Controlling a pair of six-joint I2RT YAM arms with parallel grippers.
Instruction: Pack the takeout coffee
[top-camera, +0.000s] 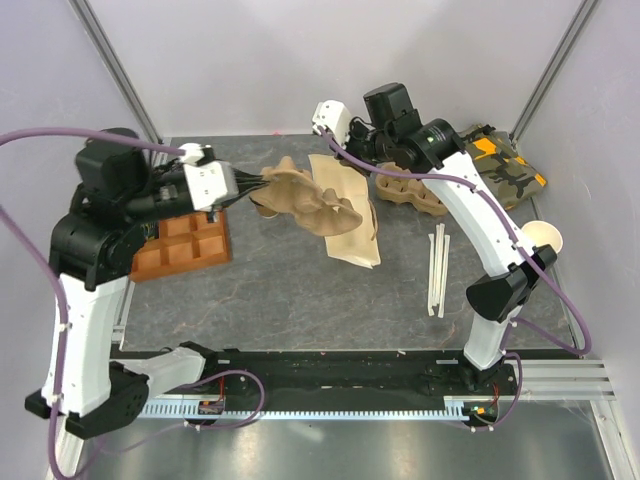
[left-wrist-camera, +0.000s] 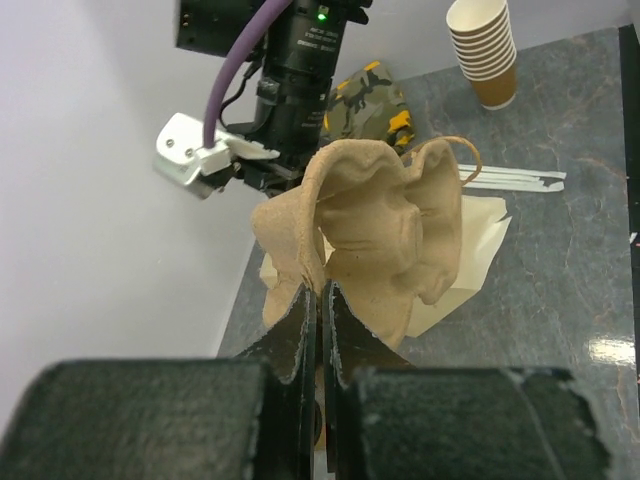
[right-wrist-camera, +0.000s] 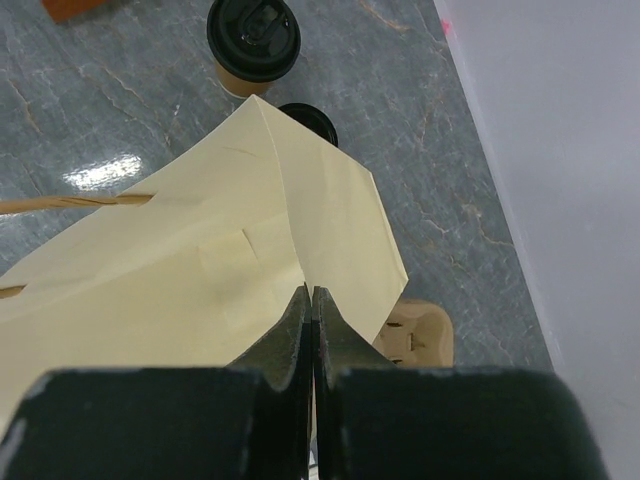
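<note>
The left gripper (left-wrist-camera: 322, 300) is pinched shut on an edge of a molded-pulp cup carrier, and the right gripper (right-wrist-camera: 310, 300) on an edge of the paper bag (left-wrist-camera: 370, 230). The coffee cup (right-wrist-camera: 253, 40) stands lidded on the table (right-wrist-camera: 430, 150) outside the bag. Judging by this, the packing itself is not yet done.

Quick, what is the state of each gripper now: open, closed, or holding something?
Left gripper: closed, pinching the edge of a molded-pulp cup carrier.
Right gripper: closed, pinching an edge of the paper bag.
</note>
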